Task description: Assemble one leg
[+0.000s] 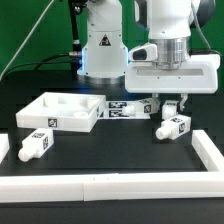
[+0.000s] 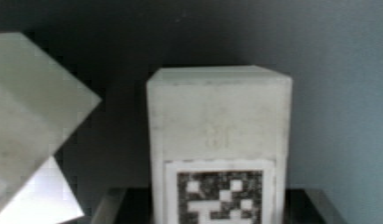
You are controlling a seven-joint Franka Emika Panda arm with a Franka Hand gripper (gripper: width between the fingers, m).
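White plastic is most of what lies on the black worktop point(image 1: 110, 152). The leg point(image 1: 172, 127), a stubby white peg with a black-and-white square tag on it, lies on its side towards the exterior view's right, a little askew. The pincer point(image 1: 170, 106) hangs right over it, pointing down, its tips around the peg. From where I stand its fingers look parted, with the peg gripped between them.

The wrist view looks down on the same leg point(image 2: 218, 120). It fills the middle of the picture as a pale block with the tag near one end. Dark fingers point(image 2: 126, 205) show on either side of the tagged end, gripping the peg. Another white piece point(image 2: 31, 110) lies tilted just beside it, apart from it, and it is too blurred to name.

Towards the exterior view's left sits the square top point(image 1: 60, 112), a shallow white tray. In front of it lies a second leg point(image 1: 38, 146), well apart from the first. Between the tray and the pincer I see some small tagged white bits point(image 1: 122, 108), too small to make out. A white rail point(image 1: 110, 185) runs along the near edge of the worktop.
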